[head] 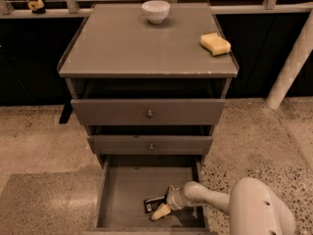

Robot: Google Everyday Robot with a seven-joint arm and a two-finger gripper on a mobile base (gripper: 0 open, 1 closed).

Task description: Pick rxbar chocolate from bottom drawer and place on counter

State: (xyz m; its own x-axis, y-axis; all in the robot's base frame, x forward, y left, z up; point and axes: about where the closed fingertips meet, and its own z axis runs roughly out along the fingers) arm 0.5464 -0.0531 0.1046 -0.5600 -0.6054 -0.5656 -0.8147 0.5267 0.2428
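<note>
The bottom drawer (pixel 127 195) of the grey cabinet is pulled open, with a flat grey floor. The rxbar chocolate (pixel 153 204), a small black bar with white print, lies on that floor towards the right front. My gripper (pixel 164 203) reaches into the drawer from the right and sits right at the bar, one pale fingertip (pixel 160 212) pointing down-left just in front of it. The counter (pixel 142 43) is the wide grey top of the cabinet above.
A white bowl (pixel 156 11) stands at the back of the counter and a yellow sponge (pixel 215 43) lies at its right edge. Two shallower drawers with knobs (pixel 149 113) hang above the open one. A white post (pixel 291 65) stands to the right.
</note>
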